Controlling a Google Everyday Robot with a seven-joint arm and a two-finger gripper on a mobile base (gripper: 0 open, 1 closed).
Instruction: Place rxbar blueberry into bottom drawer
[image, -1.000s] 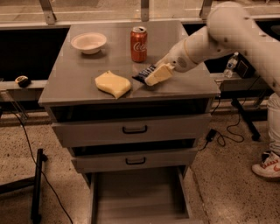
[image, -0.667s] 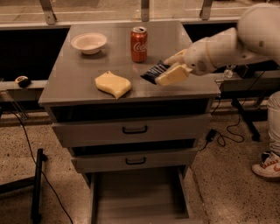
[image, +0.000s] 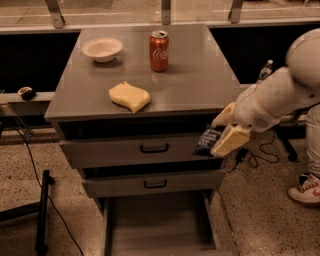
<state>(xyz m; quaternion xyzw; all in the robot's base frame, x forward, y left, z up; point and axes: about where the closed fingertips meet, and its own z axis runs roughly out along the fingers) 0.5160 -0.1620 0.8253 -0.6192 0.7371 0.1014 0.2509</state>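
Note:
My gripper (image: 216, 135) is shut on the rxbar blueberry (image: 207, 140), a dark navy wrapper with pale lettering. It hangs off the cabinet's front right corner, level with the top drawer's face. The bottom drawer (image: 159, 245) is pulled out below, a wide shallow grey tray with low side walls. The bar is above and to the right of the tray, well clear of it.
On the cabinet top (image: 200, 75) stand a red soda can (image: 159, 50), a pale bowl (image: 102, 48) and a yellow sponge-like lump (image: 130, 96). Two upper drawers with black handles (image: 154, 148) are shut. A person's shoe (image: 305, 192) and cables lie on the floor at right.
My gripper has lifted the bar off the cabinet top, swung right over the edge and lowered to the top drawer's height.

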